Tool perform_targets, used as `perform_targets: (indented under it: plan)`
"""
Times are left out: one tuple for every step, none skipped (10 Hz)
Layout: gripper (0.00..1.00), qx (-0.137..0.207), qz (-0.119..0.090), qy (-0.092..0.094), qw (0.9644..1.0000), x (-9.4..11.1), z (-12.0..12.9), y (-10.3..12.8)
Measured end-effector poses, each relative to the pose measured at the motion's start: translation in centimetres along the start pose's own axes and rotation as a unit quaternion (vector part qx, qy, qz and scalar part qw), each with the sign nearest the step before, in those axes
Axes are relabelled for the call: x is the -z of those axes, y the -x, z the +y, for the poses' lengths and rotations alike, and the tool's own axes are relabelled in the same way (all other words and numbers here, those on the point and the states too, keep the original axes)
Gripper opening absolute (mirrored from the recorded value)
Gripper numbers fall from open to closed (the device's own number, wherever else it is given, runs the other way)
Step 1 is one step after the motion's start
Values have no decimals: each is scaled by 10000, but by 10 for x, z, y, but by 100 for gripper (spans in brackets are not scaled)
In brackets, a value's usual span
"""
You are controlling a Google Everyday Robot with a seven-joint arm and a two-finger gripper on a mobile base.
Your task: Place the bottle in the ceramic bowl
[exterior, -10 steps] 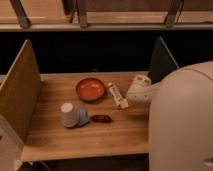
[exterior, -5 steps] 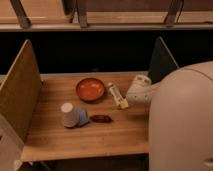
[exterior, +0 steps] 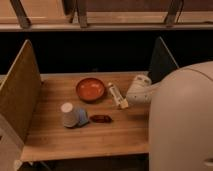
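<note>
The bottle (exterior: 116, 95) is slim and pale; it lies flat on the wooden table, just right of the ceramic bowl. The ceramic bowl (exterior: 90, 89) is round, orange-red inside with a darker rim, and sits near the table's middle back. My gripper (exterior: 131, 98) is at the end of the white arm coming from the right; it sits right beside the bottle's near end. The arm's white body hides much of it.
A white cup (exterior: 72, 116) stands beside a blue object at the front left. A small dark red flat object (exterior: 100, 118) lies next to it. Upright panels (exterior: 20, 95) stand at the table's left and right (exterior: 161, 60) ends. My large white body (exterior: 182, 125) fills the right foreground.
</note>
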Motion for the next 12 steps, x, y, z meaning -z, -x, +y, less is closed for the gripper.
perform_targets:
  plan:
    - [80, 7, -5, -5, 10000, 0, 0, 0]
    - [80, -4, -27, -29, 10000, 1, -2, 3]
    - [80, -65, -127, -91, 9999, 4, -6, 12]
    - [80, -169, -248, -147, 9994, 8, -11, 23]
    - [80, -442, -459, -208, 9978, 15, -18, 42]
    - [80, -709, -584, -214, 9955, 18, -22, 53]
    - [80, -995, -665, -170, 9927, 17, -24, 61]
    - [80, -1177, -688, -107, 9906, 13, -23, 64]
    - [80, -1375, -673, 13, 9882, 4, -18, 65]
    - [80, -1438, -651, 76, 9874, -2, -14, 65]
    - [80, -1440, -654, 74, 9874, -1, -14, 65]
    - [80, -1445, -654, 71, 9873, -1, -15, 65]
